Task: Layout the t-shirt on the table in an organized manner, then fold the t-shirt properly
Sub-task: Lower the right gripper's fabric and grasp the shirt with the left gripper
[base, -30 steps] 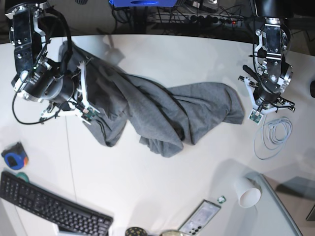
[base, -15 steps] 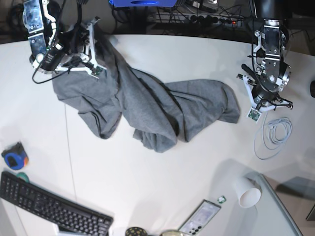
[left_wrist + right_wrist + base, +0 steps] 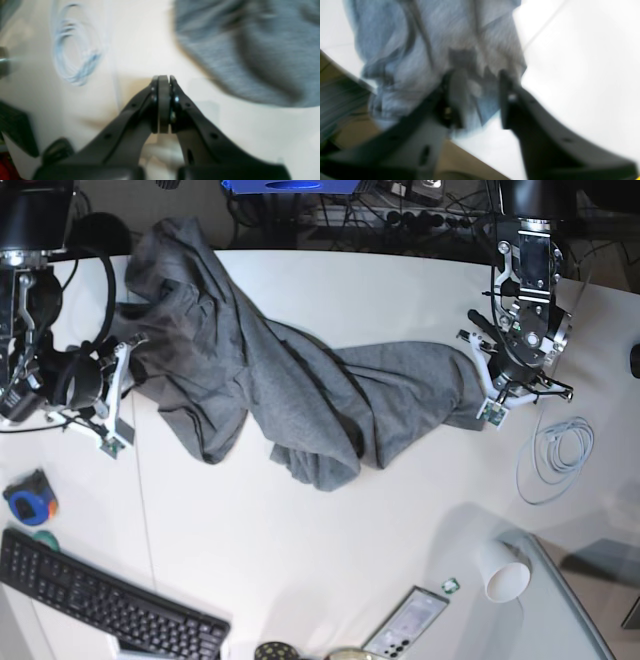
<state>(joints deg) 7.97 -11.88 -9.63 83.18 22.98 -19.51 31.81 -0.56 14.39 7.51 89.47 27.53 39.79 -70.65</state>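
Note:
The grey t-shirt lies crumpled on the white table, running from the far left edge to the right of centre. My right gripper is at the shirt's left edge. In the blurred right wrist view its jaws stand apart, with t-shirt cloth in and beyond the gap but not pinched. My left gripper hovers at the shirt's right end. In the left wrist view the left gripper is shut on nothing, and the t-shirt lies just ahead to its right.
A coiled pale cable lies right of the left gripper, and the same cable shows in the left wrist view. Near the front are a black keyboard, a blue object, a phone and a white cup.
The right arm swung from the far left corner down to the left side and its jaws opened off the cloth. The shirt's left part now lies spread toward the back edge. The left arm shifted slightly up-left.

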